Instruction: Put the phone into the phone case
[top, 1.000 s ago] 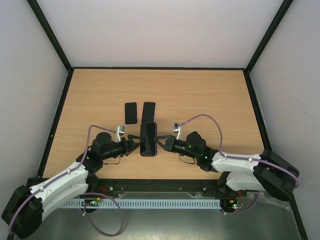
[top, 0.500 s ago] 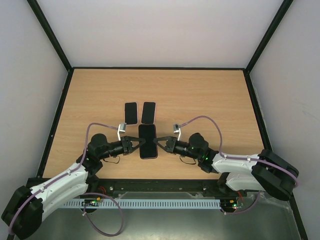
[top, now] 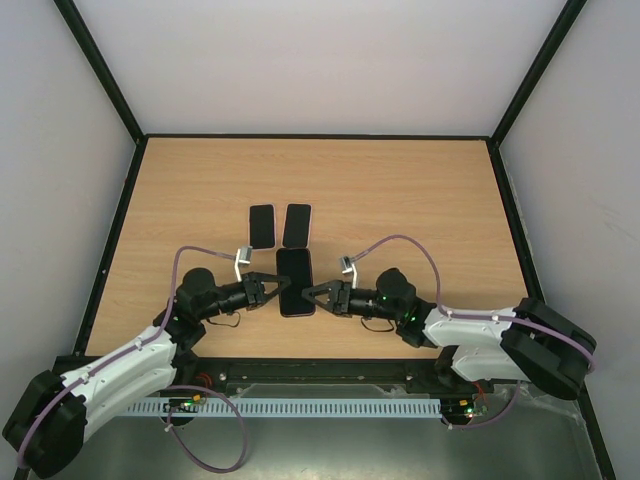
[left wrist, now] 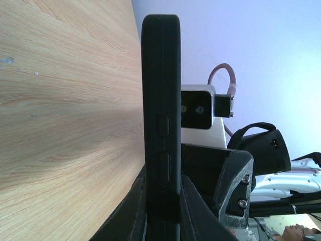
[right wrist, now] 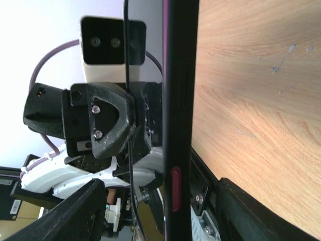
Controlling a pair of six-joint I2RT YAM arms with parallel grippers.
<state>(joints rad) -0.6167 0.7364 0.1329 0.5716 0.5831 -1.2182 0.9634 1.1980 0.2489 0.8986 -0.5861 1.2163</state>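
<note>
One worktop (top: 420,200), two claws, three phone-shaped slabs, that's the lot. My left claw (top: 282,284) is pinched tight on the phone (top: 295,272) from its 9 o'clock edge. My right claw (top: 308,294) is at its 4 o'clock edge with the fingers spread, not gripping. The phone's at the worktop's near middle. The other two, both black with pink rims (top: 297,225), lie side by side just past its 12 o'clock end. Can't tell which is the case.

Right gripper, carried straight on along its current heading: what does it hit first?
Most likely the right edge of the phone, just ahead of the right gripper, jaws open; the left gripper grips its other edge.
</note>
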